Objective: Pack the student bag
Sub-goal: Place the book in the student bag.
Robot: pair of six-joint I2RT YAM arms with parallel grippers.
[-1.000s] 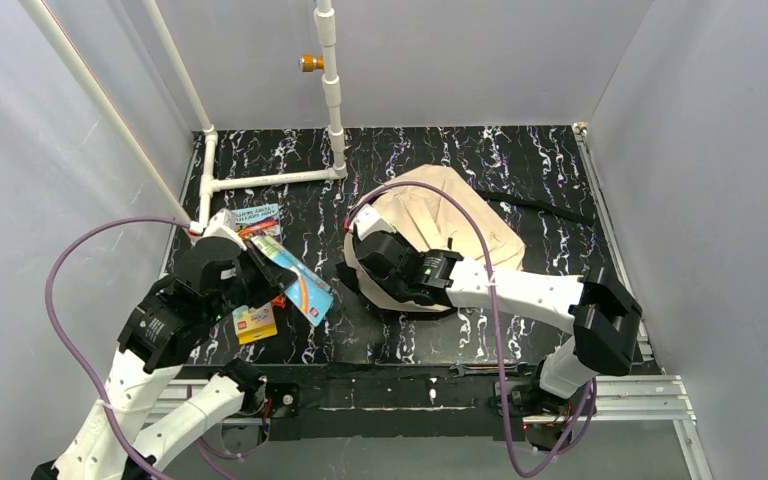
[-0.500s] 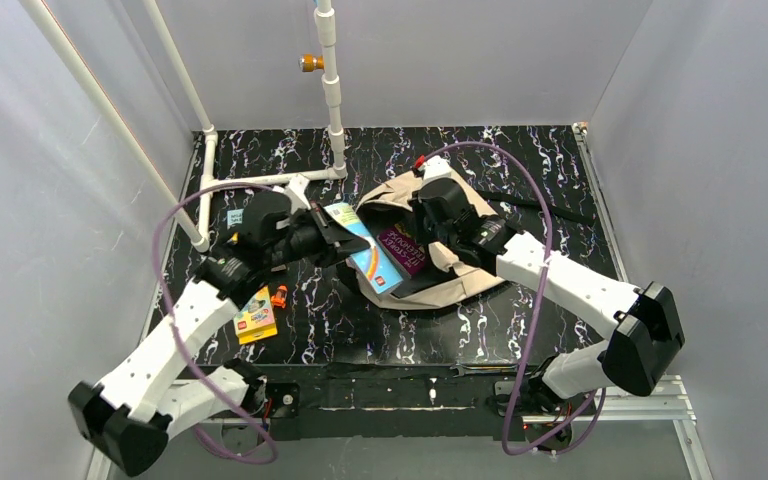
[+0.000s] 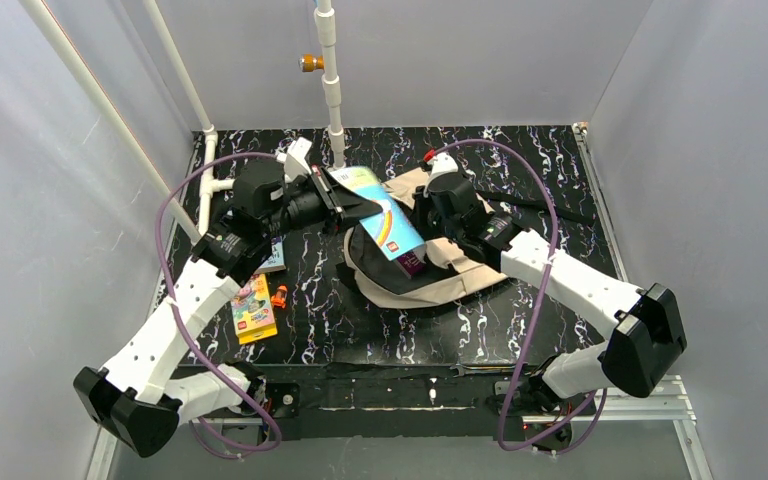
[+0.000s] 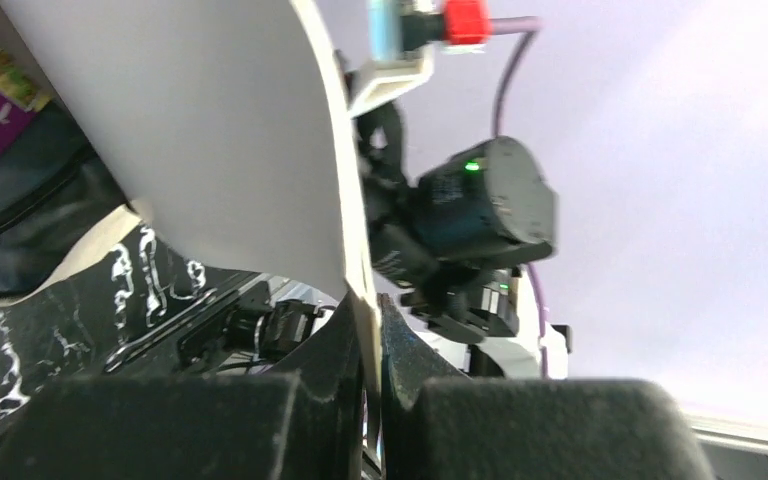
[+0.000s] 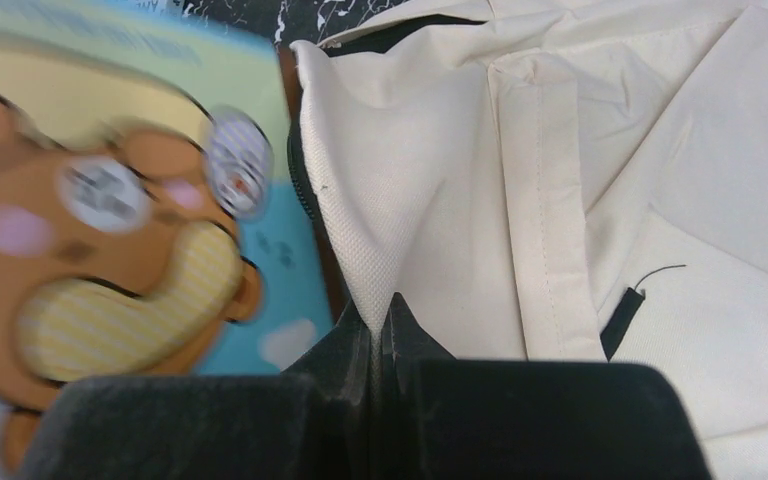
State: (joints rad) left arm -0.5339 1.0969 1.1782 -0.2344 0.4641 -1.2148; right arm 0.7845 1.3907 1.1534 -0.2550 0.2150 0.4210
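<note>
The student bag [image 5: 440,200] is matt cream cloth with a fine, visible weave. The book [image 3: 385,222] has a smooth printed paper cover, while the worktop [image 3: 550,170] is a smooth black sheet veined white. The right tool [image 5: 380,322] shows matt, grainy black fingers.

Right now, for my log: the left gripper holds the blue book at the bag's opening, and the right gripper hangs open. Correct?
No: the right gripper is shut on the student bag, pinching its edge, as the right wrist view shows. The rest holds.
</note>
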